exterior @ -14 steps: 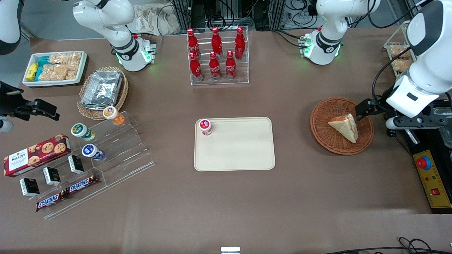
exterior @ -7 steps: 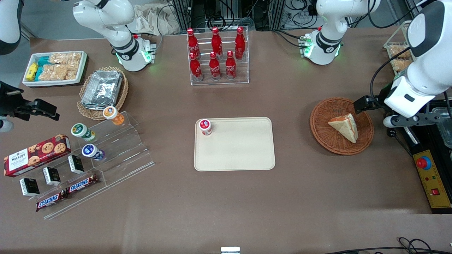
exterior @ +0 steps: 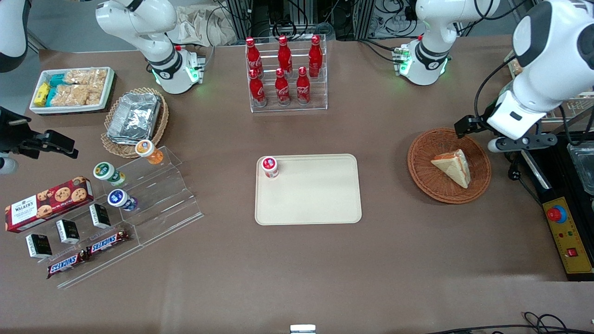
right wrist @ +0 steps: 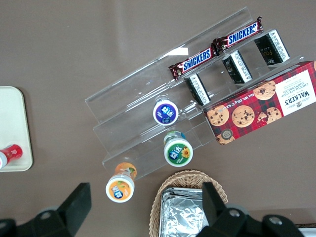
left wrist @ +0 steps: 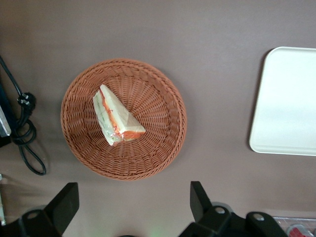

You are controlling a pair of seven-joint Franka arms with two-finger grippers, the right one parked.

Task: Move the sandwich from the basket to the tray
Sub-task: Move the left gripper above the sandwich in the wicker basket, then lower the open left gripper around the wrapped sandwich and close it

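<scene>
The sandwich [exterior: 452, 167] is a pale bread wedge with an orange-red and green edge. It lies in the round reddish-brown basket [exterior: 422, 176] toward the working arm's end of the table. It also shows in the left wrist view [left wrist: 116, 121], in the basket [left wrist: 163, 148]. The beige tray [exterior: 315, 199] lies at the table's middle; its edge shows in the left wrist view [left wrist: 281, 113]. My left gripper [exterior: 478, 130] hangs open and empty above the part of the basket's rim farthest from the front camera. Its fingers [left wrist: 200, 197] stand wide apart, clear of the sandwich.
A small red-lidded cup [exterior: 269, 167] stands on a corner of the tray. A rack of red bottles [exterior: 285, 74] stands farther from the camera. A black cable and plug [left wrist: 24, 133] lie beside the basket. A yellow control box [exterior: 568, 236] sits at the table's edge.
My left gripper has moved away from the front camera and come down to above the basket's rim. The sandwich has not moved.
</scene>
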